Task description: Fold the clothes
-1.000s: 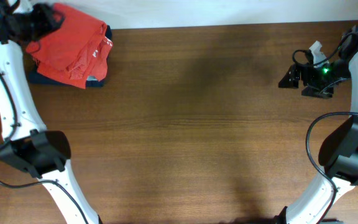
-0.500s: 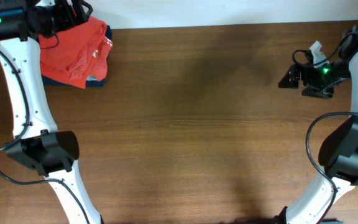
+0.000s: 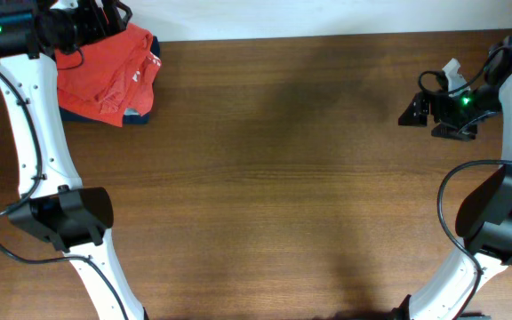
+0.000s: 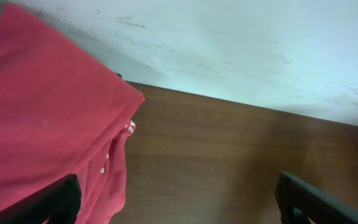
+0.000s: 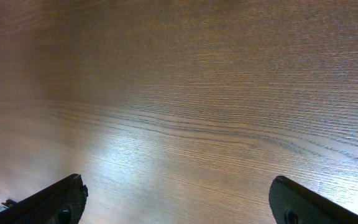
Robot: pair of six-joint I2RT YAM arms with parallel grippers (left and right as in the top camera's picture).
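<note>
The clothes (image 3: 107, 75) lie as a crumpled orange-red pile with bits of white lettering at the table's far left corner. In the left wrist view the red cloth (image 4: 42, 118) fills the left side. My left gripper (image 3: 118, 16) hovers at the pile's far edge, open, with nothing between its fingers (image 4: 51, 202). In that view the left gripper (image 4: 179, 205) has one finger over the cloth and the other over bare wood. My right gripper (image 3: 412, 113) stands open at the far right. In its own view the right gripper (image 5: 179, 202) has only bare table between its fingers (image 5: 58, 199).
A dark blue edge (image 3: 137, 116) shows under the pile's near side. The white wall (image 4: 241, 43) runs along the table's far edge, right behind the pile. Brown wooden table (image 3: 283, 178) spreads between the two arms.
My left gripper has opened wider above the red cloth, moving right and back toward the wall. The pile has not moved. The right arm has not moved.
</note>
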